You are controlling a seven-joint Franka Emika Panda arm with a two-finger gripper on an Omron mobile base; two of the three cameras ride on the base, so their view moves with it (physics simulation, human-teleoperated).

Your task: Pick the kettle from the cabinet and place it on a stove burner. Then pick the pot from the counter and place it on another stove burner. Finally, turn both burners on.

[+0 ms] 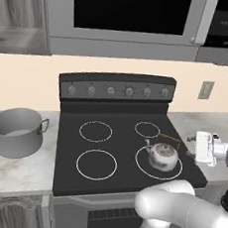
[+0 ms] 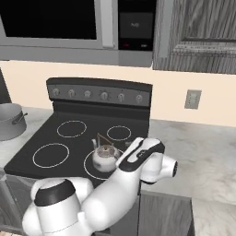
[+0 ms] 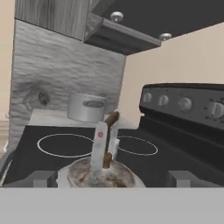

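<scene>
Left base view: kettle [image 1: 162,156] seated upright inside near right burner ring [image 1: 158,163]; pot [image 1: 17,131] on surface [image 1: 10,170], far left.

Right base view: gripper [image 2: 123,148] just right of kettle, level with it.

Hand view: jaws released, spread either side of kettle, nothing grasped. Advised: withdraw straight back, clearing arched handle [image 3: 109,127], then cross to pot.

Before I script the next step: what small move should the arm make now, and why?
Probably draw the gripper back and up from the kettle. The kettle sits on a large burner, and the jaws stand open either side of it, so it looks released. The pot waits on the counter left of the cooktop.
</scene>
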